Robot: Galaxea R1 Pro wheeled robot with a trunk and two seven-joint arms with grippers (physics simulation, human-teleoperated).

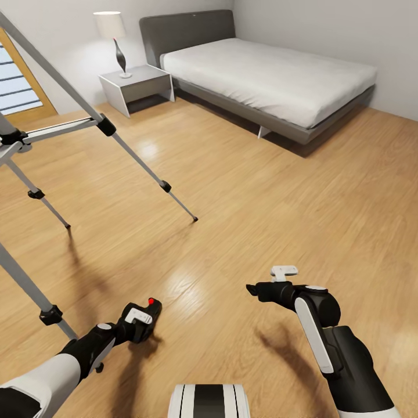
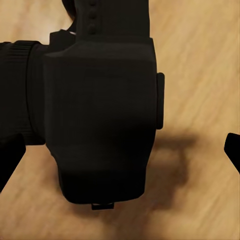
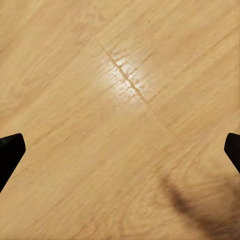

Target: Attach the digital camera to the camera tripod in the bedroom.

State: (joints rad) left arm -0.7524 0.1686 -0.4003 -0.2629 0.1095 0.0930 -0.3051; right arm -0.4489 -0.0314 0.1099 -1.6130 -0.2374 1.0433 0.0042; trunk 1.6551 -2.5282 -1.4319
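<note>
Low over the floor, left tool (image 1: 141, 323) is open around the digital camera (image 1: 146, 316); right tool (image 1: 253, 289) gapes empty.

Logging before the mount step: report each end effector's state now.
Left end effector: open around the digital camera.
Right end effector: open, holding nothing, above the wood floor.

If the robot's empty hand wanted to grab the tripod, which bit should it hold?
Probably a tripod leg's bare silver tube, between the black joints. The right gripper could close across it from the side: the tube is thin, straight and slanted, while the joints are lumpy.
</note>
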